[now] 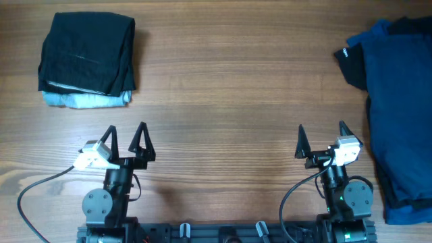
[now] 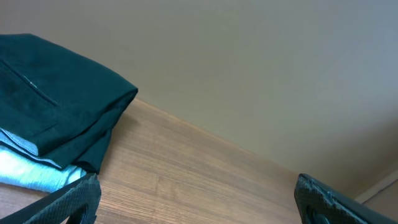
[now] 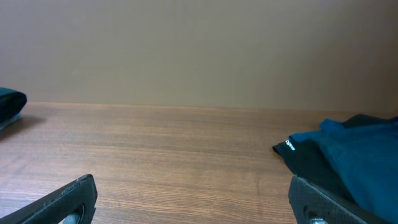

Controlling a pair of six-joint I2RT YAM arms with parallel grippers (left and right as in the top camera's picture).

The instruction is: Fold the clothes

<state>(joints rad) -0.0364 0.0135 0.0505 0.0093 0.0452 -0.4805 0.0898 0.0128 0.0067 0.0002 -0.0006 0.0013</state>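
The wooden counter [image 1: 229, 81] fills the whole overhead view. The biggest thing on it is a heap of unfolded clothes at the far right side: a dark blue garment [image 1: 398, 115] lies spread and wrinkled, and it reaches from the back edge down to the front edge. A black garment [image 1: 351, 64] with a small white print sticks out from under its left border. In the right wrist view this heap is seen low on the right, lying flat on the wood.

At the back left corner lies a smaller, neat stack. A folded black garment [image 1: 88, 50] is on top, and a folded light blue garment [image 1: 84, 100] lies under it, with only its front strip showing. The stack and the heap are well apart.

The left gripper [image 1: 126, 128] is at the front left, in front of the stack, and its jaws are spread with nothing between them. The right gripper [image 1: 322, 128] is at the front right, just beside the blue heap but apart from it. Its jaws are also spread wide and hold nothing.
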